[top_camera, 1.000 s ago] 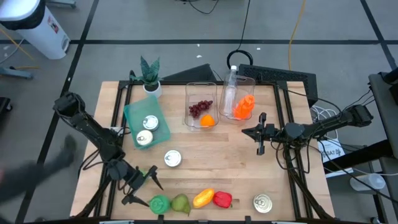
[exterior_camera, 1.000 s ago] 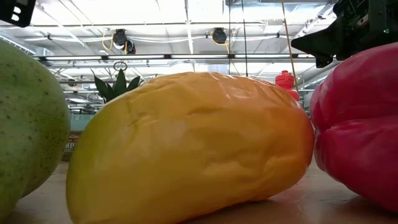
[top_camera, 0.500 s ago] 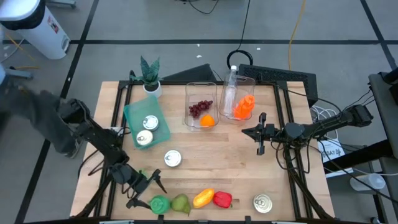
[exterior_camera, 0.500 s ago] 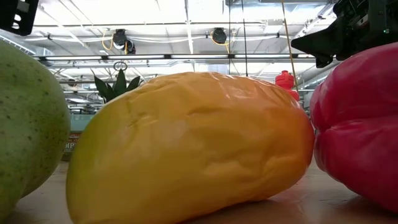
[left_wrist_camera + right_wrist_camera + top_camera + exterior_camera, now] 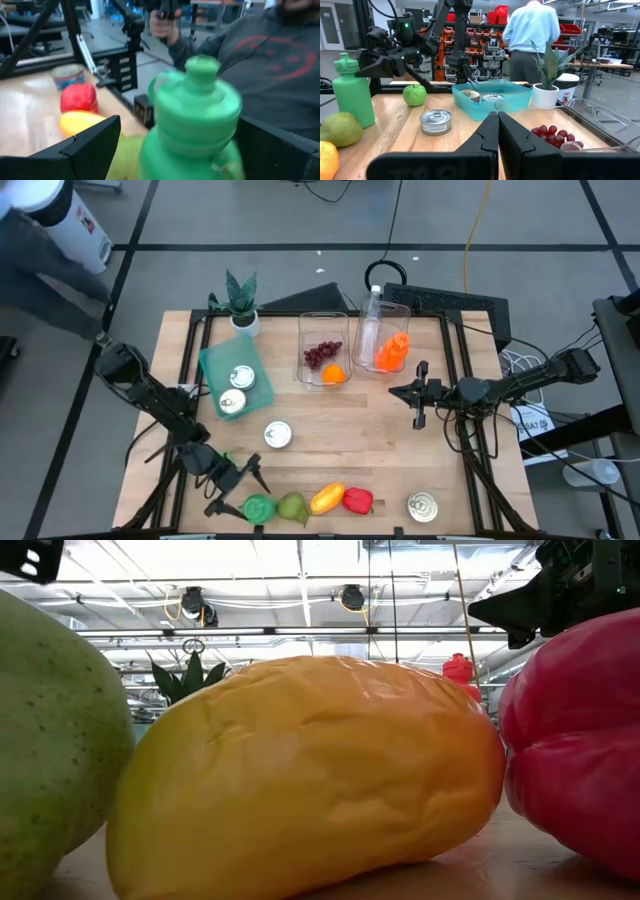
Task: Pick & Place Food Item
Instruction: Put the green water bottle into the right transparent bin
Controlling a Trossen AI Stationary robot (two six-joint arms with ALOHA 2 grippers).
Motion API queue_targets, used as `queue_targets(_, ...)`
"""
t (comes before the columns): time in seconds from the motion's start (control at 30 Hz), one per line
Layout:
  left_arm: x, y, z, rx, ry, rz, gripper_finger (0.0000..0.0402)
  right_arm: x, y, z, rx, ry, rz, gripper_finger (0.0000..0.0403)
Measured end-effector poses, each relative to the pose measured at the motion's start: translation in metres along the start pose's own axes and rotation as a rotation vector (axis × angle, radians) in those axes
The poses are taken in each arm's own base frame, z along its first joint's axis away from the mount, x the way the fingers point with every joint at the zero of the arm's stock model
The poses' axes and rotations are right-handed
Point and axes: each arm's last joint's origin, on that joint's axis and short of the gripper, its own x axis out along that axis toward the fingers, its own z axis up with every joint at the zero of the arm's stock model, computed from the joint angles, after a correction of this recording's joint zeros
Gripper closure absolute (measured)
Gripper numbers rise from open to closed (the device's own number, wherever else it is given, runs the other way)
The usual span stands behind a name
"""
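From above, the left gripper (image 5: 232,484) sits wide open at the table's (image 5: 340,440) near edge, its fingers flanking the green bottle (image 5: 257,507), which heads a row with the pear (image 5: 291,506), yellow mango (image 5: 327,499) and red pepper (image 5: 357,500). The left wrist view alone shows the bottle between the fingers (image 5: 85,145) ungripped, with a person in a grey sweatshirt (image 5: 270,75) behind. The right gripper (image 5: 419,417), fully closed and empty, hovers mid-table, while its wrist view adds a green apple (image 5: 414,94).

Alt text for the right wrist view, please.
Shut right gripper in the foreground, over a wooden table holding a green bottle, green apple, tin can, teal tray and potted plant; a person stands behind.
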Motion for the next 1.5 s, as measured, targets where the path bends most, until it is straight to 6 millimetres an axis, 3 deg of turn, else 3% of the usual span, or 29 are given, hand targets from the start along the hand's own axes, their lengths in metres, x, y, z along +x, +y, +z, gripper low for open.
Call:
queue_targets(0.33, 0.002, 0.011, 0.002, -0.021, -0.009, 0.005, 0.0008, 0.0, 0.0, 0.0, 0.001, 0.0, 0.0, 0.0403)
queue_targets(0.7, 0.035, 0.007, -0.003, 0.037, 0.076, -0.104, 0.0007, 0.0, 0.0, 0.0, 0.001, 0.0, 0.0, 0.0403)
queue_targets(1.17, 0.038, 0.008, 0.005, 0.038, 0.03, -0.109, 0.006, 0.0, 0.0, 0.0, 0.0, 0.0, -0.001, 0.0403)
queue_targets(1.3, 0.038, 0.011, 0.005, 0.035, 0.032, -0.096, 0.009, 0.0, 0.0, 0.0, 0.001, 0.0, 0.0, 0.0403)
queue_targets(1.5, 0.038, 0.021, 0.009, 0.032, 0.015, -0.02, 0.0206, 0.0, 0.0, 0.0, 0.001, 0.0, 0.0, 0.0403)
